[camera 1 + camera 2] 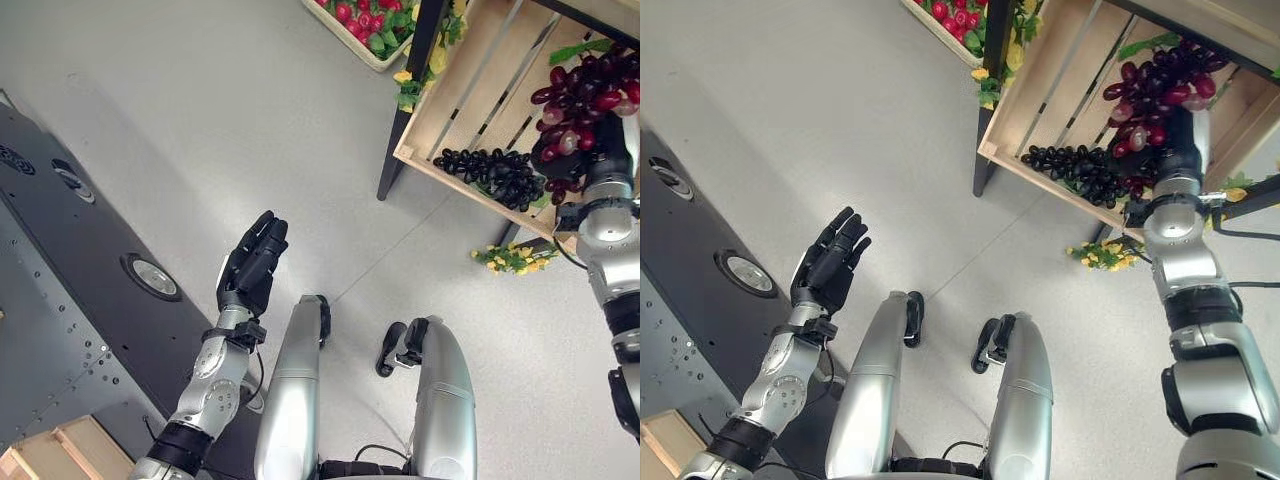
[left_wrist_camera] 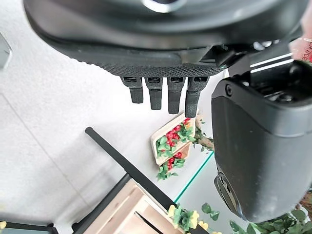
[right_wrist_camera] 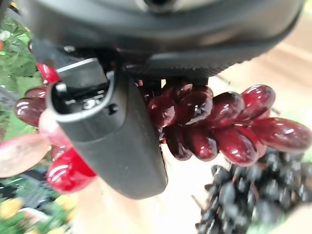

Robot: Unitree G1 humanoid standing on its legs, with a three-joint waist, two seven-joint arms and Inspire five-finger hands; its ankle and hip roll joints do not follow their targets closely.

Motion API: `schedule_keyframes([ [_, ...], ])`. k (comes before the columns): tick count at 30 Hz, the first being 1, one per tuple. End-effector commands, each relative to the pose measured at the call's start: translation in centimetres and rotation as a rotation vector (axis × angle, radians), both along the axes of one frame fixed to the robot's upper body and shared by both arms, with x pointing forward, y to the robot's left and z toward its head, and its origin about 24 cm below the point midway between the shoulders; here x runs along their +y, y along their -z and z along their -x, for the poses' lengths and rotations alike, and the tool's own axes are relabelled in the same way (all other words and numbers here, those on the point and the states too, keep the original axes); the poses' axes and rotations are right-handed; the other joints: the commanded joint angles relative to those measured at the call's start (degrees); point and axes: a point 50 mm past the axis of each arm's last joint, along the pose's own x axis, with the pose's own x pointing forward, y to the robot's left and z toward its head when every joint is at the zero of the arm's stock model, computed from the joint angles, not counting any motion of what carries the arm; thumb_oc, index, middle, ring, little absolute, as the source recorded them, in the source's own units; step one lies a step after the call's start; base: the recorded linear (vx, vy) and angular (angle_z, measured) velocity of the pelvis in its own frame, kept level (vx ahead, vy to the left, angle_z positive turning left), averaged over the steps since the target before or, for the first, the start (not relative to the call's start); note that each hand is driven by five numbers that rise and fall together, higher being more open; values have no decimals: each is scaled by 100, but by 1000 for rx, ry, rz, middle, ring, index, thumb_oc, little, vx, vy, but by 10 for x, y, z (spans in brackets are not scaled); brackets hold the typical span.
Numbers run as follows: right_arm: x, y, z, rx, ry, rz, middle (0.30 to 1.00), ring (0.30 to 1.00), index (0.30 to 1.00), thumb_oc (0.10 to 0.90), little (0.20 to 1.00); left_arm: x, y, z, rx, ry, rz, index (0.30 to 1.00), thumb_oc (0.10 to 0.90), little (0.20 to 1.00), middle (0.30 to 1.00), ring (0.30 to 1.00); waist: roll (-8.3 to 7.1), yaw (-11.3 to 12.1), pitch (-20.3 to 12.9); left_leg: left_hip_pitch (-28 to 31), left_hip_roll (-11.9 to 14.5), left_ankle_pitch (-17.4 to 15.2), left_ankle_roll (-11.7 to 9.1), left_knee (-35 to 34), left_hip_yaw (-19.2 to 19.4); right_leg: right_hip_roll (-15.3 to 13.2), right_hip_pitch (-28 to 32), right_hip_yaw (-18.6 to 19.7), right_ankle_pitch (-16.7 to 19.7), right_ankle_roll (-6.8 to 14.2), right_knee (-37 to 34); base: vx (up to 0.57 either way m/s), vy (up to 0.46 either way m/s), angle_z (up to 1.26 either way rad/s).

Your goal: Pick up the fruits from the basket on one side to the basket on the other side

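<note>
Red grapes (image 3: pixel 209 126) apparently gripped by right hand (image 3: pixel 117 141) over crate (image 1: pixel 1040 100).

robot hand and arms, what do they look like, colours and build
Both arms are silver-grey metal segments with black joint bands. The left robot hand is dark black with a row of blocky ribbed fingers and a bulky smooth black thumb housing. The right robot hand has the same glossy black casing, with a silver cylindrical wrist.
</note>
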Motion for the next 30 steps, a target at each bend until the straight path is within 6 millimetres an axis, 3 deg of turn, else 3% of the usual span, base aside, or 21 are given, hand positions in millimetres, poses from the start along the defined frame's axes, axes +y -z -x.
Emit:
schedule_keyframes([
  [1,-26,-94,20,-186,144,161,300,300,300,400,300,-14,-41,5,-229,79,34,900,800,900,900,900,164,80,-84,342,-161,-642,589,158,247,-2,160,-10,791,-197,-566,12,-2,4],
  [10,-61,-112,30,29,362,290,300,300,300,400,300,-14,-42,7,-224,110,12,900,800,900,900,900,109,243,-83,344,-171,-654,604,125,158,-31,202,-130,830,-204,-627,3,-9,2],
  [17,-59,-133,33,-2,459,329,300,300,300,400,300,-17,-43,8,-228,116,21,900,800,900,900,900,167,264,-83,426,-205,-611,579,-72,175,-57,235,-148,840,-188,-727,-6,-15,5],
  [29,-56,-137,30,-148,406,74,300,300,300,400,300,-23,-46,7,-246,123,73,900,800,900,900,900,344,230,-83,548,-245,-527,550,-366,260,-63,221,-93,782,-221,-807,-17,11,4],
  [30,-55,-138,29,-166,389,68,380,380,380,453,380,-23,-47,6,-246,121,76,900,800,900,900,900,351,224,-83,541,-245,-518,546,-366,260,-60,212,-90,783,-224,-803,0,0,0],
])
